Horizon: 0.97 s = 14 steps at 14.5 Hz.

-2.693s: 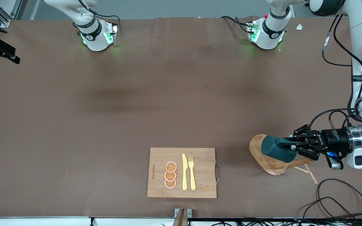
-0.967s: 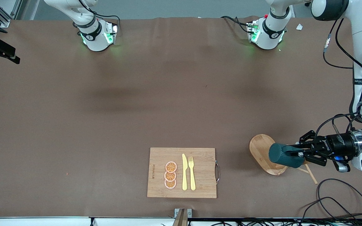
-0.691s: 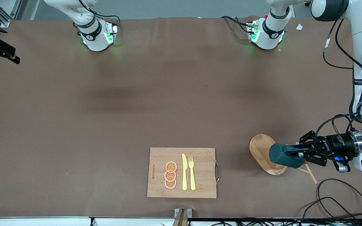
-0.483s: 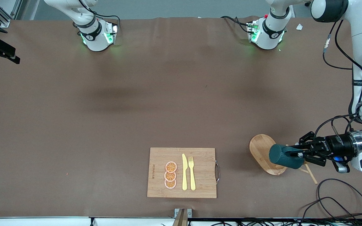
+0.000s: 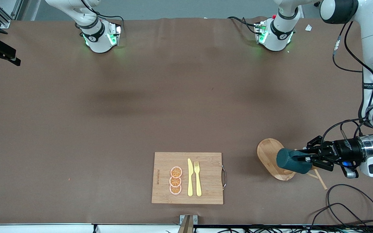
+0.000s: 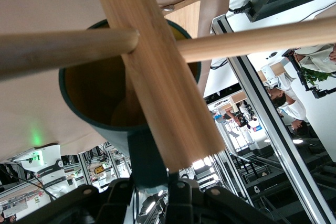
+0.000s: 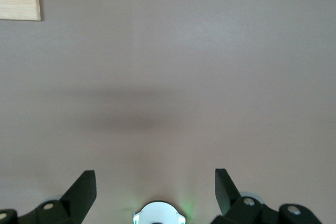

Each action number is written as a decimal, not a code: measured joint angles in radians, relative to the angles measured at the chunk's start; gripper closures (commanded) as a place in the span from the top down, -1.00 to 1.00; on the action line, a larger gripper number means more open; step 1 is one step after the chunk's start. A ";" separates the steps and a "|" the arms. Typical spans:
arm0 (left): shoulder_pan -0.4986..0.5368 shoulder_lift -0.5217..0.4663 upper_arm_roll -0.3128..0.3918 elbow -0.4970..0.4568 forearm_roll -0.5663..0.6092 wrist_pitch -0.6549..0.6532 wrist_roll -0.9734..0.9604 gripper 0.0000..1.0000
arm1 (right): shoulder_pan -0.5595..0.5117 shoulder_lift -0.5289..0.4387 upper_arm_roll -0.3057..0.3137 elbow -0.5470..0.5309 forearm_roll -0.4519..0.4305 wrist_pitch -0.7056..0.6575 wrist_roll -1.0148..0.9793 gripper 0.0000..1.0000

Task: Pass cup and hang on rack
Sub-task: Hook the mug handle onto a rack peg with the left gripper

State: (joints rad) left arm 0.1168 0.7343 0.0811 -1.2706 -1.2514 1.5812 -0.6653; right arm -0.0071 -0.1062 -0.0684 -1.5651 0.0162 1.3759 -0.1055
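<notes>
While my left gripper [image 5: 304, 158] clamps tight on the small handle of the cup [image 5: 292, 160], I hold that dark teal cylinder on its side over the pale wooden rack [image 5: 272, 158], whose flat oval base lies at the left arm's end of the table. Through my left wrist camera the cup's [image 6: 105, 95] tan inside gapes open, with the rack's [image 6: 157, 77] square post and round pegs crossing in front of its rim. My right gripper [image 7: 155, 192] waits with its jaws spread wide and empty over bare brown table [image 5: 141, 97], and a rectangular bamboo board [image 5: 206, 171] carries a yellow knife [image 5: 190, 177], a fork [image 5: 197, 177] and orange slices [image 5: 175, 180].
</notes>
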 measured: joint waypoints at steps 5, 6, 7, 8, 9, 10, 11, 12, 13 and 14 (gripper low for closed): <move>0.001 0.004 0.000 0.000 0.003 0.000 0.000 -0.66 | 0.000 0.000 0.000 0.000 0.000 0.000 0.000 1.00; 0.001 0.005 0.000 0.000 0.003 0.000 0.000 -0.56 | 0.000 0.000 0.000 0.000 0.000 0.000 0.000 1.00; 0.002 0.006 0.001 0.000 0.003 0.000 0.000 -0.30 | 0.000 0.000 0.000 0.000 0.000 0.000 0.000 1.00; 0.002 0.006 0.001 0.000 0.004 0.000 0.000 -0.03 | 0.000 0.000 0.000 0.000 0.000 0.000 0.000 1.00; 0.002 0.007 0.001 0.000 0.004 0.000 0.000 0.23 | 0.000 0.000 0.000 0.000 0.000 0.000 0.000 1.00; 0.002 0.007 0.001 0.000 0.004 0.000 0.000 0.82 | 0.000 0.000 0.000 0.000 0.000 0.000 0.000 1.00; 0.002 0.007 0.001 0.000 0.004 0.000 0.000 1.00 | 0.000 0.000 0.000 0.000 0.000 0.000 0.000 1.00; 0.002 0.007 0.002 0.000 0.004 0.000 0.000 1.00 | 0.000 0.000 0.000 0.000 0.000 0.000 0.000 1.00; 0.002 0.007 0.005 0.001 0.004 0.000 0.000 1.00 | 0.000 0.000 0.000 0.000 0.000 0.000 0.000 1.00; 0.002 0.007 0.008 0.002 0.004 0.000 0.000 1.00 | 0.000 0.000 0.000 0.000 0.000 0.000 0.000 1.00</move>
State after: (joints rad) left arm 0.1185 0.7408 0.0887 -1.2683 -1.2478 1.5812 -0.6648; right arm -0.0071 -0.1062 -0.0684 -1.5655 0.0162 1.3758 -0.1055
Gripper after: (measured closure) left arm 0.278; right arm 0.000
